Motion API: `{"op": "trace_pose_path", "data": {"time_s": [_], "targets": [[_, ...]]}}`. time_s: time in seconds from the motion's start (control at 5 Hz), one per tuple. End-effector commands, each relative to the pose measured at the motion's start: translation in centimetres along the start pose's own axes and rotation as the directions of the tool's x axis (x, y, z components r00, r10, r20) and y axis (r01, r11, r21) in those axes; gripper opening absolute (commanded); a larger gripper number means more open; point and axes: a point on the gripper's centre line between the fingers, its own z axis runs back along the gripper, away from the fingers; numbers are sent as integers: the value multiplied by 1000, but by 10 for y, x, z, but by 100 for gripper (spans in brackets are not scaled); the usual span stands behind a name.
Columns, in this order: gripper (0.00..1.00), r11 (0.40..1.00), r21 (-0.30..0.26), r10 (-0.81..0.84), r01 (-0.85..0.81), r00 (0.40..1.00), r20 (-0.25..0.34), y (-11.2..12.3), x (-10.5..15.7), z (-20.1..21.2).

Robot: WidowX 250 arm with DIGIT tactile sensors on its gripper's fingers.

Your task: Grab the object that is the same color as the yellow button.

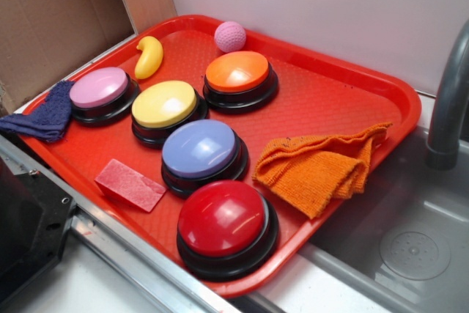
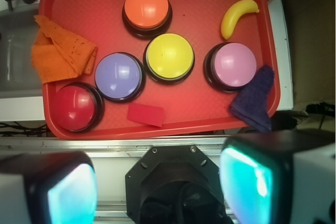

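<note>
We find the gripper [image 2: 157, 192] high above the near rail, fingers spread, holding nothing. Beyond it the red tray [image 2: 210, 116] carries five buttons and cloths. The object [image 2: 236, 17] lies past the yellow button [image 2: 169, 56], near the far rim. Risk: its curved, smooth body may slip, or fingers could strike the pink button [image 2: 234, 65].

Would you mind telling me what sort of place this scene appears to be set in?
Probably a toy kitchen counter used as a robot test bench: a grey sink basin with a grey faucet sits beside a red plastic tray of coloured dome push buttons.
</note>
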Motion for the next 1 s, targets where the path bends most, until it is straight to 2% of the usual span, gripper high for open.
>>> {"op": "trace_pose_path", "data": {"time_s": [0.0, 0.2, 0.6, 0.8], "targets": [[100, 1000, 0, 0, 0, 1000, 0, 0, 0, 0], [100, 992, 4, 123, -123, 992, 11, 18, 21, -10], [100, 941, 55, 330, -333, 943, 52, 65, 70, -45], [100, 901, 29, 427, -434, 896, 119, 99, 97, -77]]}}
